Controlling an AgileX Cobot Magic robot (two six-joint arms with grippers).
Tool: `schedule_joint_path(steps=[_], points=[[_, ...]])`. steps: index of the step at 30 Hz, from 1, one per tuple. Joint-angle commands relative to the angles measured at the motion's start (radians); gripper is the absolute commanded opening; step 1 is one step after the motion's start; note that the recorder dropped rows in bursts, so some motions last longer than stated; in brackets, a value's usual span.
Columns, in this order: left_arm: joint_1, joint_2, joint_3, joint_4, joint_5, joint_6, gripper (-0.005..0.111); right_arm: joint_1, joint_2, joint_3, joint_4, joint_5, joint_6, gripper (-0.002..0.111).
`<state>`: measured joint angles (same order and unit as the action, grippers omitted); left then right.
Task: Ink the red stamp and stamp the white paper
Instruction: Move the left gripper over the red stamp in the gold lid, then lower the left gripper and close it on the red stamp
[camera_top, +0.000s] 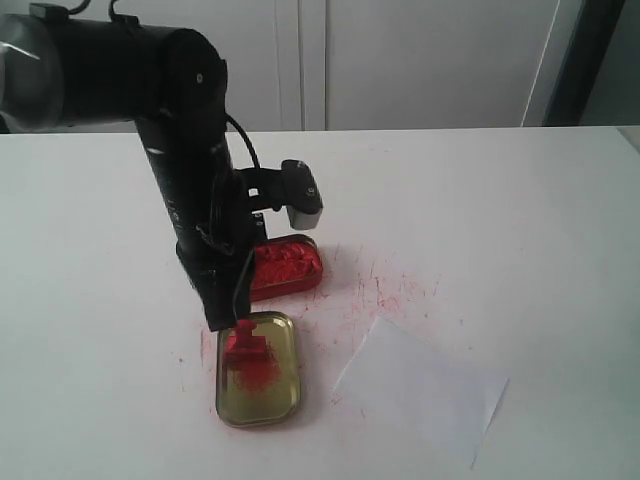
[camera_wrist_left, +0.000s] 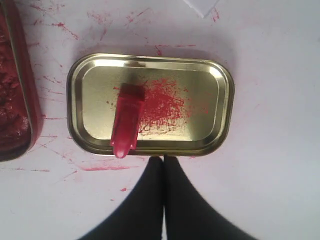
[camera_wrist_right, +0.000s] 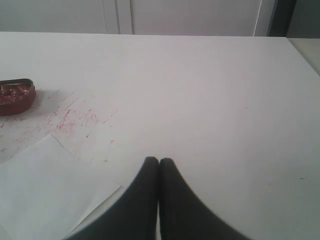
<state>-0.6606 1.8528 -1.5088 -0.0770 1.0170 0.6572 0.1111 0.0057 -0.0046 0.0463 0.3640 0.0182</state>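
The red stamp stands upright in the gold tin lid, on a red ink smudge, handle up. My left gripper is shut and empty, its tips well above the lid and the stamp. From the exterior view the stamp shows at the foot of the left arm. The white paper lies flat to the right of the lid; I see no mark on it. My right gripper is shut on nothing, hovering beside the paper.
The red tin of crumbly ink stands behind the lid, partly hidden by the left arm. Red ink specks stain the table between the tin and the paper. The right arm is outside the exterior view.
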Motion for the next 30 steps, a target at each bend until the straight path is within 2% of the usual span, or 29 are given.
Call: schedule_joint_path(steps=[1,6,8,13,16,30], points=[[-0.011,0.017,-0.004,0.020,0.021,0.016,0.000,-0.006,-0.006,0.005,-0.001,-0.015,0.004,0.000],[-0.011,0.043,-0.004,0.033,0.000,0.073,0.002,-0.006,-0.006,0.005,-0.001,-0.015,0.004,0.000],[-0.011,0.043,-0.004,0.033,-0.016,0.110,0.009,-0.006,-0.006,0.005,-0.001,-0.015,0.004,0.000],[-0.011,0.045,-0.004,0.027,-0.040,0.128,0.036,-0.006,-0.006,0.005,-0.001,-0.015,0.004,0.000],[-0.011,0.045,-0.004,0.027,-0.047,0.128,0.043,-0.006,-0.006,0.005,-0.001,-0.015,0.004,0.000],[-0.011,0.127,-0.004,0.027,-0.105,0.172,0.045,-0.006,-0.006,0.005,-0.001,-0.015,0.004,0.000]])
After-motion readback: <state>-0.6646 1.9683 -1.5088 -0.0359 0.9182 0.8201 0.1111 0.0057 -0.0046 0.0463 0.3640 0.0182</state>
